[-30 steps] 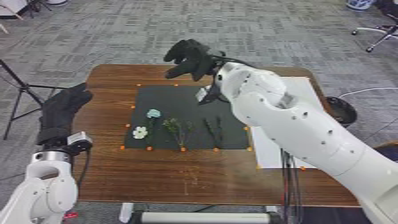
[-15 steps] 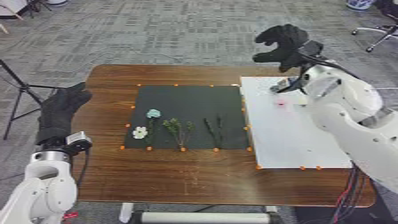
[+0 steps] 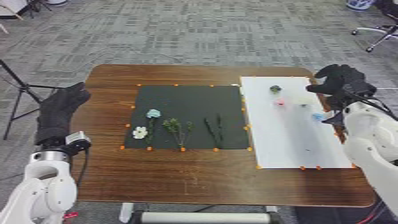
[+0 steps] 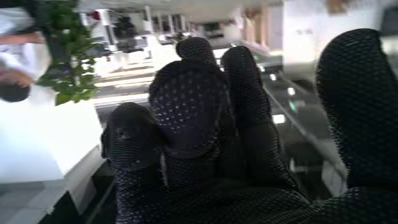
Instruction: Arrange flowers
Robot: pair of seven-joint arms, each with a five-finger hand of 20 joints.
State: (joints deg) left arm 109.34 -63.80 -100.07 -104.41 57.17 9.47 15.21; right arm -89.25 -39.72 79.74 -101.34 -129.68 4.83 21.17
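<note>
Both open: left hand (image 3: 60,107) near table (image 3: 178,180), right hand (image 3: 342,81) near white sheet (image 3: 289,142); white flower (image 3: 139,132) on black mat (image 3: 182,102).

Quantities: table (image 3: 222,185), one; sheets, two: one dark sheet (image 3: 182,97), one white sheet (image 3: 293,140). Dark sheet contents: flowers, two: one light-blue flower (image 3: 154,113), one white flower (image 3: 139,132); leafy green bunch (image 3: 174,125), one; dark stalks (image 3: 220,129), two. White sheet contents: small pieces, four: one dark piece (image 3: 275,89), one pink piece (image 3: 280,101), one pale piece (image 3: 303,101), one blue piece (image 3: 318,116).
</note>
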